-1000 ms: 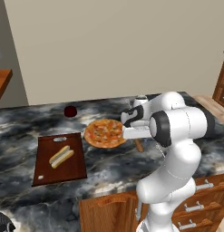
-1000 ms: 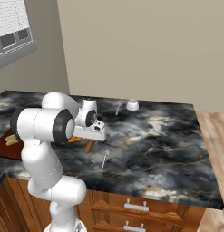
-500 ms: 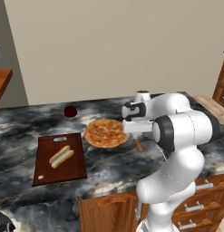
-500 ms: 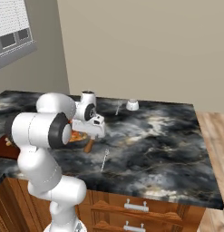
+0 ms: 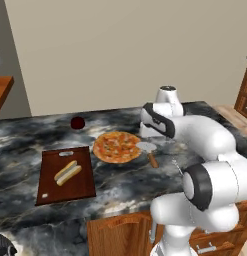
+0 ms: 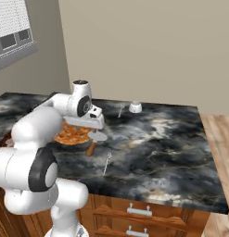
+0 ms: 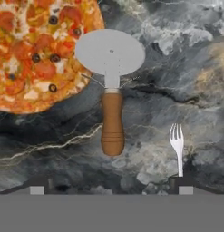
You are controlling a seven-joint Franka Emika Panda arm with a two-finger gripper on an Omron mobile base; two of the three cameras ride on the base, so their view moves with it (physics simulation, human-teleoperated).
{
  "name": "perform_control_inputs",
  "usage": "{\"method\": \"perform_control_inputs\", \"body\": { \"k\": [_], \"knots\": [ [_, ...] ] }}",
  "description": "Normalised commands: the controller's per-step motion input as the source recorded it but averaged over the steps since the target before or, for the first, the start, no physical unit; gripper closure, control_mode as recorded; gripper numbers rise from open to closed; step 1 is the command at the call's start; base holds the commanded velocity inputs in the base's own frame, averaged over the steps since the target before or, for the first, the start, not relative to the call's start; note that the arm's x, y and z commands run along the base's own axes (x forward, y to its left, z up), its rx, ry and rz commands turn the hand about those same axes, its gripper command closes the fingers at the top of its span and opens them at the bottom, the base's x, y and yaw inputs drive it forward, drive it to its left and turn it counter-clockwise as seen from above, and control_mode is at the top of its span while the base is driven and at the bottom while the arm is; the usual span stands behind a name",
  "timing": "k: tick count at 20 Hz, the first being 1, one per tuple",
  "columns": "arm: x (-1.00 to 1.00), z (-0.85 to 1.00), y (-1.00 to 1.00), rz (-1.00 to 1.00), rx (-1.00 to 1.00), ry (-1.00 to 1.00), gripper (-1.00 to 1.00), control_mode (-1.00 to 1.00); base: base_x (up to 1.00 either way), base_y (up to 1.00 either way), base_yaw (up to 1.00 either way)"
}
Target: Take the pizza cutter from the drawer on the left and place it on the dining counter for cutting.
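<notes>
Left base view: pizza cutter [image 5: 148,150] lies flat on the dark marbled desk [image 5: 25,145], wheel just beside the right edge of the pizza [image 5: 116,147], wooden handle pointing toward the near edge. The gripper [image 5: 148,134] hangs above the cutter and apart from it. A brown cutting board [image 5: 50,187] to the left carries one hot dog bun [image 5: 67,172]. A small dark red round object [image 5: 77,122] sits behind the pizza. Half a second earlier the hand was lower and closer to the cutter; it has since risen.

Right base view: the cutter [image 6: 95,140] rests on the desk [image 6: 171,148] at the pizza's [image 6: 71,134] right side, below the raised gripper [image 6: 93,125]. A fork [image 6: 106,163] lies near the cutter handle. A small white cup-like object [image 6: 135,107] stands toward the far edge. The hand sits higher than half a second ago.

Hand view: the cutter [image 7: 111,86] lies free on the desk [image 7: 177,81], grey wheel touching or just overlapping the pizza [image 7: 38,50] rim. The fork [image 7: 177,147] lies to one side of the handle, apart from it. The jaws stand wide, holding nothing, with one fingertip [image 7: 37,186] at each side of the frame's bottom.
</notes>
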Motion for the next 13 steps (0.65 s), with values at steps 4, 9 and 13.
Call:
{"method": "perform_control_inputs", "body": {
  "k": [4, 9, 13],
  "knots": [
    [-0.71, 0.82, 0.0, 0.0, -0.01, -0.24, -1.0, -1.0, 0.0, 0.0, 0.0],
    [-0.92, 0.79, 0.02, 0.0, -0.01, -0.23, -1.0, -1.0, 0.0, 0.0, 0.0],
    [-0.97, 0.73, 0.08, 0.0, 0.0, -0.16, -1.0, -1.0, 0.0, 0.0, 0.0]
  ]
}}
